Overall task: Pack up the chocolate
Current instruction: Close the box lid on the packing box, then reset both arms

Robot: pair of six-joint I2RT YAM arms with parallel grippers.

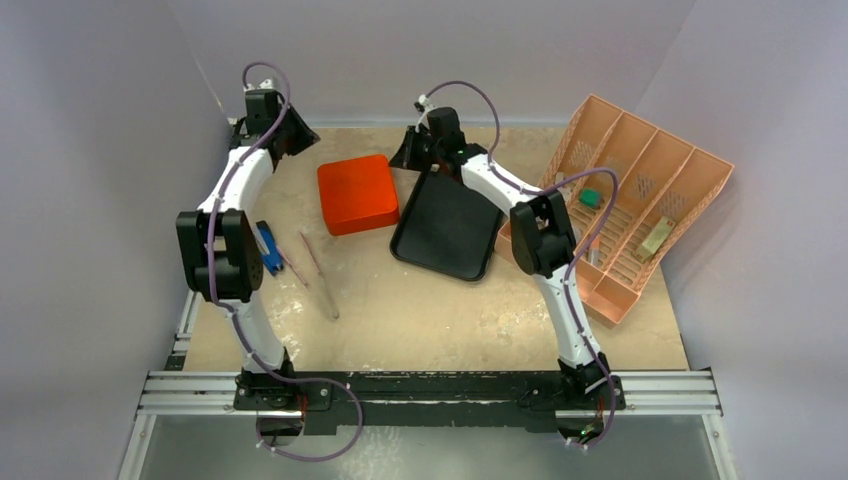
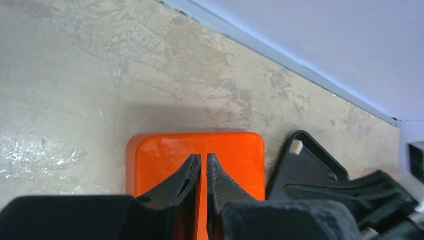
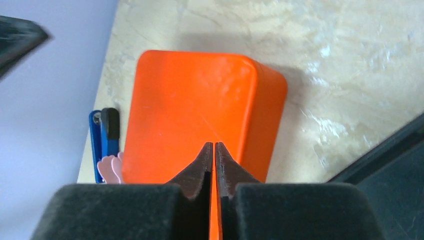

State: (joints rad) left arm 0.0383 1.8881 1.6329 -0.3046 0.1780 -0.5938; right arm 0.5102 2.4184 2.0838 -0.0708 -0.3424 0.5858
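Observation:
One small cream-white chocolate piece [image 2: 296, 146] lies in the far corner of the black tray [image 2: 312, 172]; no other pieces show in any view. The tray [image 1: 447, 225] lies mid-table beside a smooth orange box [image 1: 357, 194] that shows only its plain top. My left gripper [image 1: 297, 137] hangs at the back left, shut and empty, its tips [image 2: 204, 156] over the orange box [image 2: 235, 155]. My right gripper [image 1: 408, 150] hangs at the tray's far end, shut and empty, its tips [image 3: 214, 145] pointing at the orange box [image 3: 195, 110].
A peach compartmented rack [image 1: 640, 200] lies at the right, holding a green item [image 1: 590, 198] and a beige item [image 1: 655, 237]. A blue tool [image 1: 268, 248] and pink sticks [image 1: 318, 272] lie at the left. Walls close in the back and both sides.

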